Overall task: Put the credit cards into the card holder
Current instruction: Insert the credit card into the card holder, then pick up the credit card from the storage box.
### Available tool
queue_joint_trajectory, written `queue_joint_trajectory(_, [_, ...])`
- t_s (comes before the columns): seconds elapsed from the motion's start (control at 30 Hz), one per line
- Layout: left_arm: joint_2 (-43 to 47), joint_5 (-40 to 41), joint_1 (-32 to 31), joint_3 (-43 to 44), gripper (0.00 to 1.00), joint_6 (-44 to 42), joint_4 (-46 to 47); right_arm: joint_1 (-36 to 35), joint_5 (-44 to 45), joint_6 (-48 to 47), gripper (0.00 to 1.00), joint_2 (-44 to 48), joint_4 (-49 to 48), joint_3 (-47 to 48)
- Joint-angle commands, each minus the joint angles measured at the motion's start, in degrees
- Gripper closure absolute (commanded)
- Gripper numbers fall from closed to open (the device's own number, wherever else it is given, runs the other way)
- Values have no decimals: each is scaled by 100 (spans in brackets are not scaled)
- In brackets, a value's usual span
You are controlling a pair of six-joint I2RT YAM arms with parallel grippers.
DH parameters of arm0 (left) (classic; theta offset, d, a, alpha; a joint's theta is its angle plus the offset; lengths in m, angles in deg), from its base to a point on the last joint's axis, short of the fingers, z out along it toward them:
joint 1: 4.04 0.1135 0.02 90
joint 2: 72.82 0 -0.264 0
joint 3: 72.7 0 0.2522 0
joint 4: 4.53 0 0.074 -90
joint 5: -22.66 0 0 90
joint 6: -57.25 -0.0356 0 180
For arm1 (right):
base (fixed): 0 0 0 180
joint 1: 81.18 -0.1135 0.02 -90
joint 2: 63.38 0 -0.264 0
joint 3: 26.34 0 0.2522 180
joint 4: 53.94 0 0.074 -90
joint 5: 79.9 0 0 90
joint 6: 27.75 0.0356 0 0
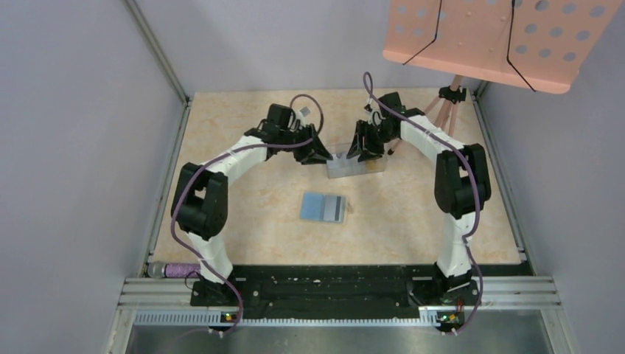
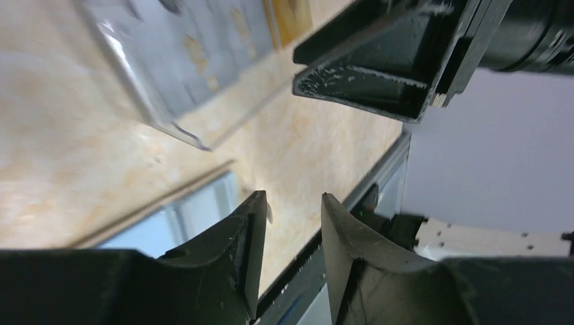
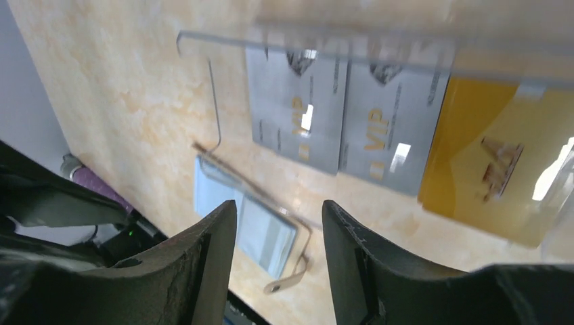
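Note:
The card holder [image 1: 324,207] lies opened flat mid-table, blue-grey lining up, its snap tab [image 3: 288,281] sticking out. Behind it a clear tray [image 1: 352,167] holds the credit cards: two silvery VIP cards [image 3: 298,112] [image 3: 386,125] and a yellow one [image 3: 491,162]. My left gripper [image 1: 318,153] hovers at the tray's left end and my right gripper [image 1: 365,151] over its middle. In the left wrist view the left gripper [image 2: 294,200] is open and empty, with the tray [image 2: 159,125] and the card holder [image 2: 183,217] beyond it. The right gripper [image 3: 279,206] is open and empty too.
A peach perforated board [image 1: 501,37] on a tripod [image 1: 446,103] overhangs the back right corner. A purple cylinder [image 1: 173,270] lies at the near left edge. Grey walls close in the table on the left, back and right.

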Motion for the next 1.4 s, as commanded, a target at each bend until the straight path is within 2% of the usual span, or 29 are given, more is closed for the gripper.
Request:
queue_joint_trajectory(0.0, [6,192,375,443,60,83,19,14,361,-252,49,-562,379,994])
queue_joint_trajectory(0.13, [-572,599,364,1427,68,-299,-1006,79,453,-324,47,-1036,602,1449])
queue_joint_trajectory(0.3, [-1130,851,296,2197,81,-403,-1436,116,231,-359,46,-1465,730,1733])
queue_joint_trajectory(0.5, [-1777,1181,38,3129,87,-758,-2206,106,-86,-363,47,-1713,777,1726])
queue_joint_trajectory(0.77, [-2661,2006,-392,4431,92,-1359,-3187,43,-72,-385,47,-1792,820,1670])
queue_joint_trajectory(1.2, [-3374,4104,-1003,5140,100,-2423,-3975,-17,24,-318,50,-1895,906,1705])
queue_joint_trajectory(1.37, [-3516,4403,-1136,5208,100,-2659,-4092,-27,45,-248,52,-1937,921,1704])
